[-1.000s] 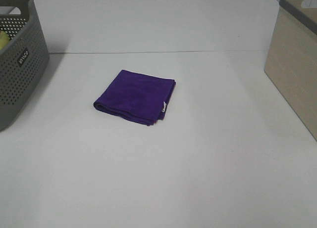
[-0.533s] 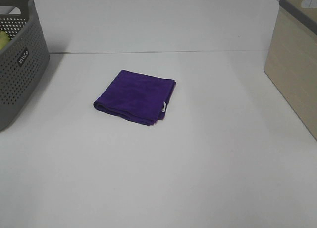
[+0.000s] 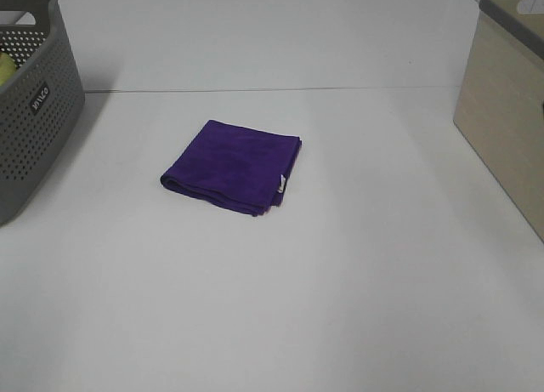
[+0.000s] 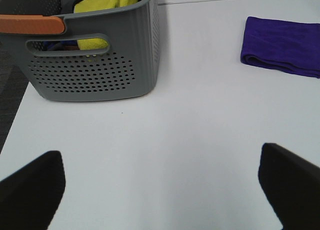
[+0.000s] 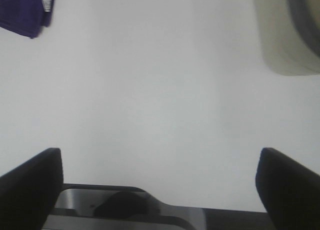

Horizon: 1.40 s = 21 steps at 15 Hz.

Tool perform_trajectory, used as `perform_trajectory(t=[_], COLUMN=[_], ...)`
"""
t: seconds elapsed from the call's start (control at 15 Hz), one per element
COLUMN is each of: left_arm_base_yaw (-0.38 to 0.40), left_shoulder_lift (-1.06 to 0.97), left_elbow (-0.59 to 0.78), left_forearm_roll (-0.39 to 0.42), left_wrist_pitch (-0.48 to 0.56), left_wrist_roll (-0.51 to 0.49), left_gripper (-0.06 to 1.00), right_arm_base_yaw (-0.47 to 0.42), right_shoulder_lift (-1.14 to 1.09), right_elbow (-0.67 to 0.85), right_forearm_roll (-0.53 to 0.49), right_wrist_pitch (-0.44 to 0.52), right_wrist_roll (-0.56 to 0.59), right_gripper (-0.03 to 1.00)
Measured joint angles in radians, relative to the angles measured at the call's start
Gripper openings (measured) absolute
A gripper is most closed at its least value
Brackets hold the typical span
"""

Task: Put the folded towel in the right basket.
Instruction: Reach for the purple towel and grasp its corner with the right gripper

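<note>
- so, where's the towel (image 3: 231,166)?
- lying flat on the table (image 3: 382,307), well apart from the left gripper (image 4: 160,185) and right gripper (image 5: 160,182), both spread wide. soft purple cloth, folded square; smooth beige basket (image 3: 501,128) off right.

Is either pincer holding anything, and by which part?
Nothing held: left pincer and right pincer are open, and the towel lies flat, untouched.
</note>
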Motion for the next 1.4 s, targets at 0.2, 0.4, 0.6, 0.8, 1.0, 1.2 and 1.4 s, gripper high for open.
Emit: perform_trajectory(t=[0.2, 0.4, 0.6, 0.8, 1.0, 1.2, 1.4], left_arm_base_yaw=[0.000, 0.000, 0.000, 0.000, 0.000, 0.000, 0.000], left_shoulder_lift=[0.000, 0.000, 0.000, 0.000, 0.000, 0.000, 0.000], left_elbow=[0.000, 0.000, 0.000, 0.000, 0.000, 0.000, 0.000], left_forearm_roll=[0.000, 0.000, 0.000, 0.000, 0.000, 0.000, 0.000], left_wrist_pitch=[0.000, 0.000, 0.000, 0.000, 0.000, 0.000, 0.000], left_wrist_roll=[0.000, 0.000, 0.000, 0.000, 0.000, 0.000, 0.000], left_gripper=[0.99, 0.99, 0.99, 0.99, 0.99, 0.99, 0.99], right_arm_base_yaw=[0.059, 0.235, 0.306, 0.310, 0.310, 0.310, 0.310], right_shoulder_lift=[0.235, 0.428, 0.572, 0.731, 0.891, 1.027, 1.113], right_elbow=[-0.001, -0.032, -0.104, -0.228, -0.360, -0.455, -0.525], right_forearm_roll=[0.230, 0.285, 0.325, 0.386, 0.423, 0.438, 0.439], right_wrist_pitch=[-0.157, -0.369, -0.451, -0.489, -0.494, -0.506, -0.516], right_wrist_roll=[-0.030, -0.037, -0.039, -0.041, -0.043, -0.050, -0.055], right_gripper=[0.95, 0.95, 0.95, 0.94, 0.94, 0.94, 0.92])
